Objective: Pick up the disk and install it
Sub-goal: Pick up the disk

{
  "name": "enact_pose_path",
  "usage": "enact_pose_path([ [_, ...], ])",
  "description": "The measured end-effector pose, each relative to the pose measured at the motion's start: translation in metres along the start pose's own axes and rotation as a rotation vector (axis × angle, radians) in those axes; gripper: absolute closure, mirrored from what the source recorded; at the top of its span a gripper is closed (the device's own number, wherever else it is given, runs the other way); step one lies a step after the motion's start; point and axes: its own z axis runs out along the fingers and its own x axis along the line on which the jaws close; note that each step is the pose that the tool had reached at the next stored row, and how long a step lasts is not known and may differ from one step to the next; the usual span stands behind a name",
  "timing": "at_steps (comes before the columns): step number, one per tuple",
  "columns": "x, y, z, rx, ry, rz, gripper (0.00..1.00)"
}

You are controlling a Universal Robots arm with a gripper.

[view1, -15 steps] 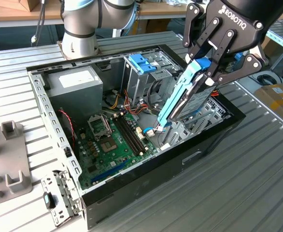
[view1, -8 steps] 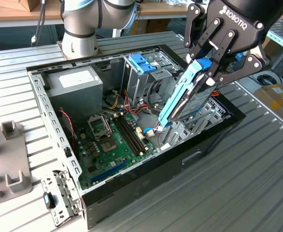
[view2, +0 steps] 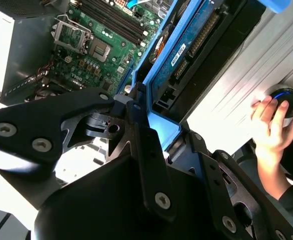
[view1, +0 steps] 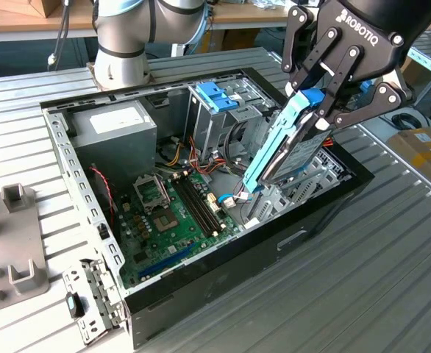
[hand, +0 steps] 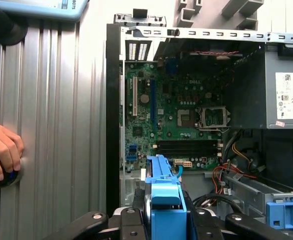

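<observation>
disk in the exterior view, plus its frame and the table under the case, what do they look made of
The disk, held in the end effector, is probably metal: dark grey body, hard straight edges. Its frame looks like moulded plastic: even light blue, soft sheen. The table looks like aluminium, though that is a guess: matt silver, straight ribs.

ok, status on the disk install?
Gripper shut on the disk. Disk tilted, lower end over the open computer case, not seated. Loose cables lie near the lower end; a person's hand rests outside the case.
</observation>
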Motion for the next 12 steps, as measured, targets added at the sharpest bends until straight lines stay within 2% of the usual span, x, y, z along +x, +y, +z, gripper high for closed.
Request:
enact_pose_path([
  [12, 0.0001, -0.0033, 0.0006, 0.0, 0.0, 0.0, 0.63],
])
